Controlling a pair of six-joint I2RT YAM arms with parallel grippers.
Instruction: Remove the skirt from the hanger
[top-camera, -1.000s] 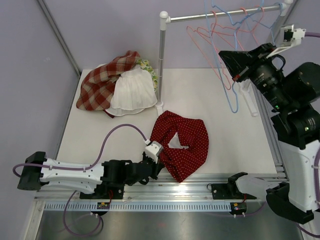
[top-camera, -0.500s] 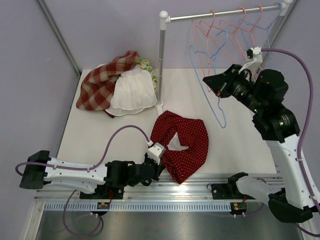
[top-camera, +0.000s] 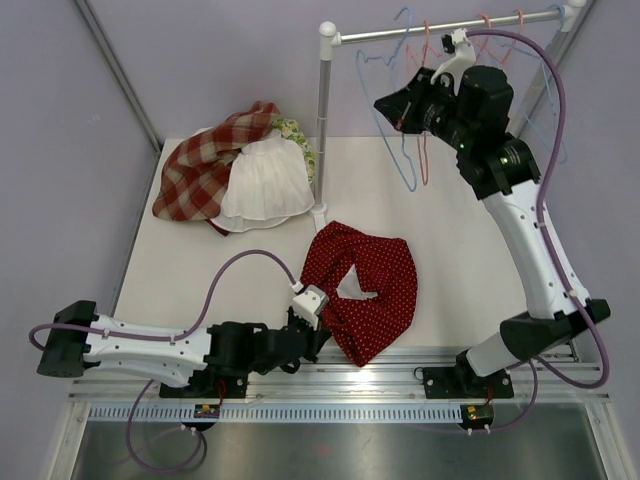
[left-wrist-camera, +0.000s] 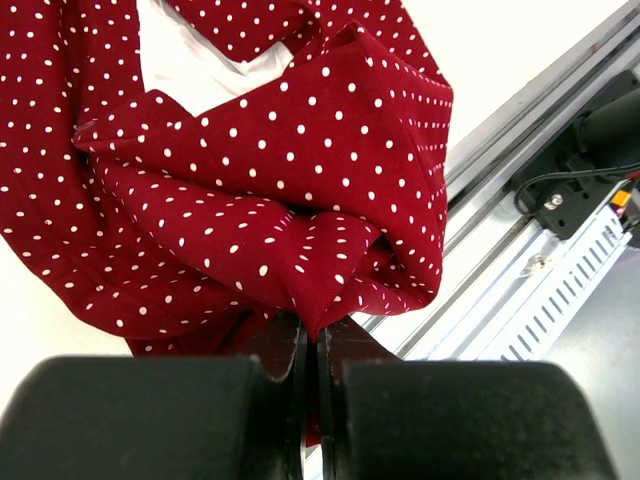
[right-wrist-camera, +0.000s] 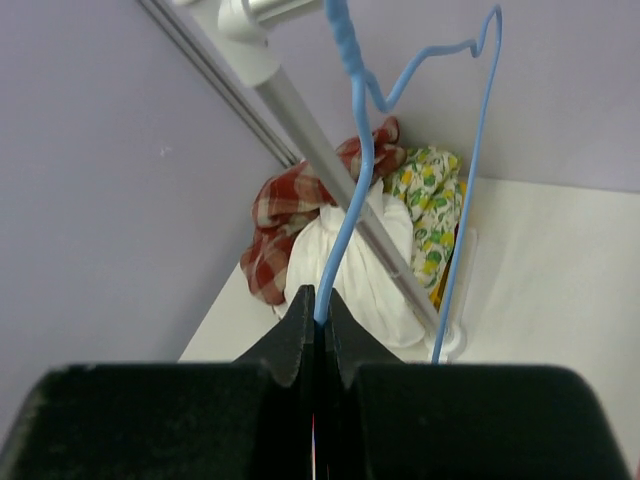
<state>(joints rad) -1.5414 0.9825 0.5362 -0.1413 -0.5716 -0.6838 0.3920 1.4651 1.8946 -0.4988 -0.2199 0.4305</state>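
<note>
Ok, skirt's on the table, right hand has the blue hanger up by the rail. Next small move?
Probably lower the right hand slightly so the hook of the blue hanger settles on the rail, then open it. The hanger is bare, and the red dotted skirt lies on the table, pinched by the left hand.

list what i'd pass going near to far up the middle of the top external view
left gripper → red polka-dot skirt → pile of clothes → rack rail; the right gripper and its blue hanger overlap the pile's band, so they are left out
</note>
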